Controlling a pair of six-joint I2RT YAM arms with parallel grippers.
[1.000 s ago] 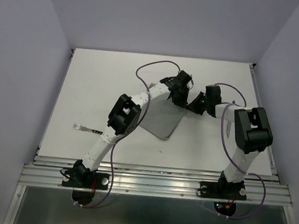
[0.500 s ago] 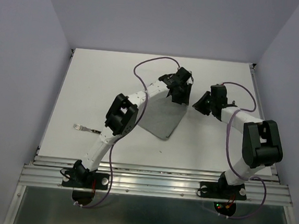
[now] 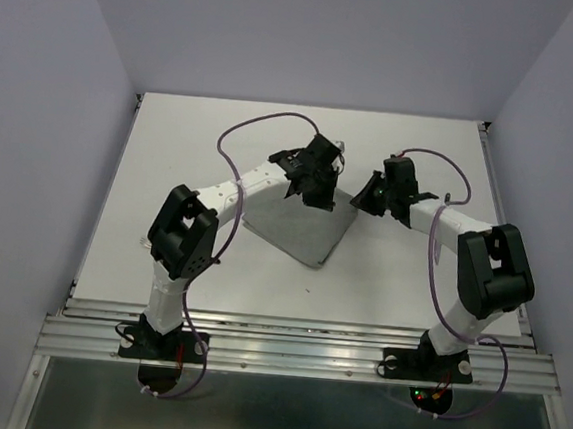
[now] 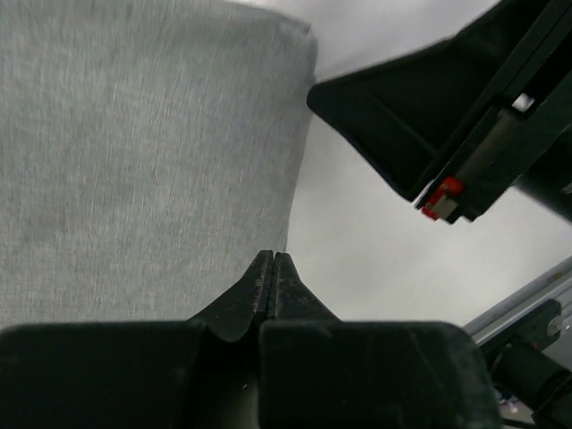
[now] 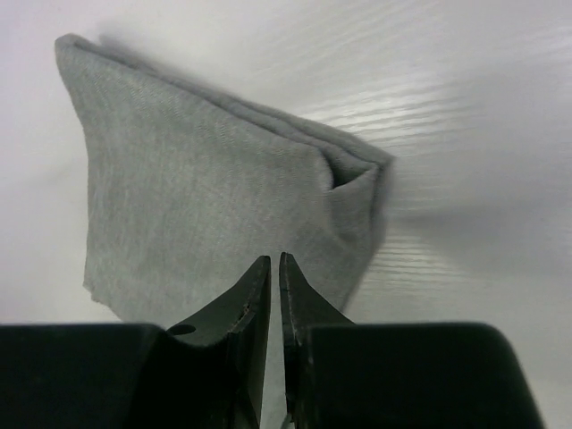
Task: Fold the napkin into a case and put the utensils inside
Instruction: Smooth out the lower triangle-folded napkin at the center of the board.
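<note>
**Napkin [image 3: 303,231] folded on worktop [image 3: 170,164], both arms at it**

Grey napkin lies flat, mid-worktop, between the two arms. Above the napkin, left hand [image 4: 273,259] is fully closed, tips pressed together, no cloth seen between them. Opposite, right hand [image 5: 272,259] is nearly closed, thin slit between its tips, over the napkin's edge; can't tell if cloth is pinched.

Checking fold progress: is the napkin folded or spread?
Folded: napkin shows stacked layers at its corner in right wrist view.
</note>
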